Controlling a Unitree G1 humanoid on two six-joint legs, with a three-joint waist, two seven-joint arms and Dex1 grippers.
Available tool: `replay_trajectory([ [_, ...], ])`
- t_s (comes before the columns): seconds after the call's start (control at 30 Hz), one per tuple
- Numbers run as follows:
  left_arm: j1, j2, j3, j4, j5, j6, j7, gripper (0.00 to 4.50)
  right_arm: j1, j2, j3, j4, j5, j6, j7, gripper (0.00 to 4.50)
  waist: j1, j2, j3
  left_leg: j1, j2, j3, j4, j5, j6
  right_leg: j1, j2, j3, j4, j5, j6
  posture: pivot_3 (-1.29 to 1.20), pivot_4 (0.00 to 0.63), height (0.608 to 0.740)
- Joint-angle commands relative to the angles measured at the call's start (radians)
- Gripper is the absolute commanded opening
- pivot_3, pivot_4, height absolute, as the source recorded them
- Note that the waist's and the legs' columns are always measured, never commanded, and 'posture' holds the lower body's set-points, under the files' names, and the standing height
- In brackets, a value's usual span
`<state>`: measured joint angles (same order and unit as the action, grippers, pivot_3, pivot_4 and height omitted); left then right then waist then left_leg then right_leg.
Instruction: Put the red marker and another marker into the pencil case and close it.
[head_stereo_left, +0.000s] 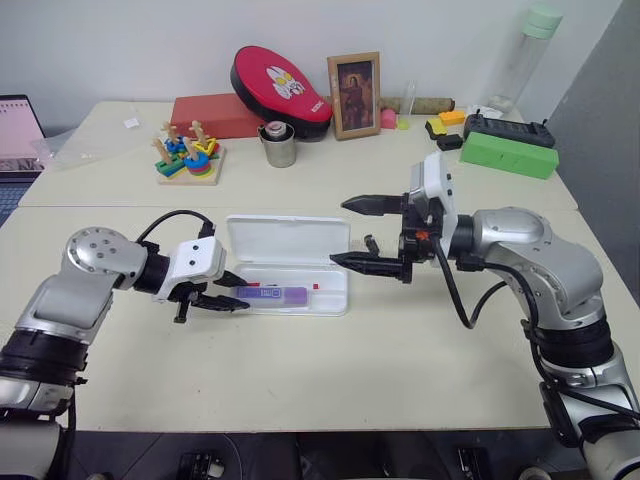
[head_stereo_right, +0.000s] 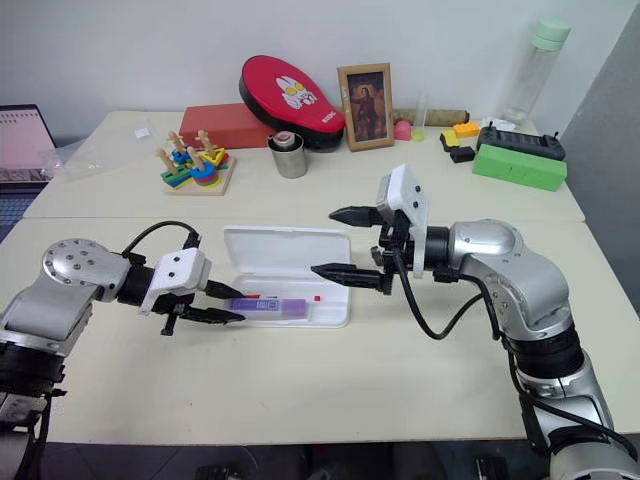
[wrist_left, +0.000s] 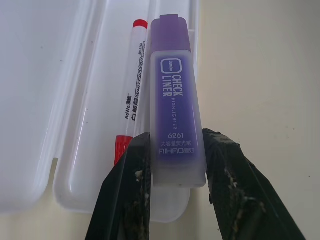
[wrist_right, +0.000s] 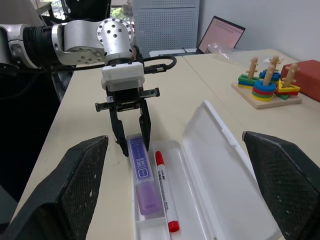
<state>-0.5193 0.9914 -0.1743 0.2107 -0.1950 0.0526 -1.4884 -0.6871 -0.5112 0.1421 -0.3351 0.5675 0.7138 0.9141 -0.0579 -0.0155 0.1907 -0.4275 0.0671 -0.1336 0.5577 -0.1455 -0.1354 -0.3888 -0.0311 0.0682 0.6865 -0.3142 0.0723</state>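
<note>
Flat white plastic pencil case (head_stereo_left: 300, 240) lies open, lid up; slim white red-capped marker (wrist_right: 165, 191) already in its tray; our left gripper (wrist_left: 172, 170) clamps chunky purple highlighter (wrist_left: 175, 107), lying in tray beside it; our right gripper (head_stereo_left: 365, 235) hovers wide, empty, above case's right end; remaining: release, close lid.

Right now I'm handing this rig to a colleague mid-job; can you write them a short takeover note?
Left gripper: shut on the purple highlighter, which lies in the tray of the pencil case.
Right gripper: open, holding nothing, hovering over the case's right end.
Red marker: in the tray beside the highlighter.
Done: both markers are in.
Left: release the highlighter, close the lid, which stands open.
</note>
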Motion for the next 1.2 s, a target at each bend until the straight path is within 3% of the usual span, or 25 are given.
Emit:
replay_trajectory([
  [0.03,-0.045,-0.015,-0.010,0.048,0.031,-0.048,-0.026,1.20,0.007,-0.021,-0.011,-0.055,0.001,0.005,-0.011,4.50,0.000,0.000,0.000,0.000,0.000,0.000,0.000,0.000,0.000,0.000,0.000,0.000,0.000,0.000,0.000,0.00,0.150,0.740],
  [0.33,-0.100,-0.051,-0.032,0.126,0.099,-0.094,-0.042,1.20,0.034,-0.033,0.000,-0.082,0.002,0.015,-0.028,4.50,0.000,0.000,0.000,0.000,0.000,0.000,0.000,0.000,0.000,0.000,0.000,0.000,0.001,0.000,0.000,0.00,0.150,0.740],
  [0.4,-0.099,-0.054,-0.029,0.122,0.093,-0.087,-0.047,1.91,0.036,-0.035,0.004,-0.079,-0.003,0.013,-0.031,4.50,-0.002,0.000,0.000,0.000,0.000,0.000,0.000,0.000,0.000,0.000,0.000,0.000,0.001,0.000,-0.001,0.00,0.150,0.740],
  [0.5,-0.095,-0.060,-0.020,0.109,0.082,-0.066,-0.047,2.52,0.039,-0.040,0.016,-0.071,-0.017,0.006,-0.032,4.50,-0.001,0.000,0.000,0.000,0.000,0.000,0.000,0.000,0.000,0.000,0.000,0.000,0.002,0.000,-0.001,0.00,0.150,0.740],
  [0.77,-0.071,-0.092,0.047,0.009,-0.010,0.038,-0.015,3.80,0.034,-0.034,0.021,-0.030,-0.053,0.009,-0.054,4.50,-0.001,0.000,0.000,0.000,0.000,-0.001,0.001,0.000,0.000,0.000,0.000,0.000,0.002,0.000,-0.001,0.00,0.150,0.740],
  [0.97,-0.083,-0.301,0.194,-0.268,-0.285,0.345,0.245,4.48,0.008,0.025,0.077,0.209,-0.269,0.090,-0.319,4.50,0.002,-0.001,0.000,0.000,0.000,-0.001,0.005,0.000,0.000,0.001,0.000,0.000,0.004,0.000,0.000,0.00,0.150,0.740],
  [1.1,-0.051,-0.428,0.203,-0.363,-0.265,0.391,0.456,4.48,0.013,0.174,0.052,0.367,-0.343,0.150,-0.514,4.50,-0.005,-0.001,-0.001,0.000,0.000,-0.001,0.008,0.000,0.000,0.001,0.000,0.000,0.007,0.001,-0.001,0.00,0.150,0.740],
  [1.2,-0.050,-0.468,0.207,-0.370,-0.251,0.396,0.532,4.48,0.018,0.241,0.046,0.422,-0.377,0.159,-0.591,4.50,-0.014,-0.001,-0.001,0.001,0.000,-0.001,0.010,0.000,0.000,0.000,0.001,0.001,0.011,0.001,-0.001,0.00,0.150,0.740],
])
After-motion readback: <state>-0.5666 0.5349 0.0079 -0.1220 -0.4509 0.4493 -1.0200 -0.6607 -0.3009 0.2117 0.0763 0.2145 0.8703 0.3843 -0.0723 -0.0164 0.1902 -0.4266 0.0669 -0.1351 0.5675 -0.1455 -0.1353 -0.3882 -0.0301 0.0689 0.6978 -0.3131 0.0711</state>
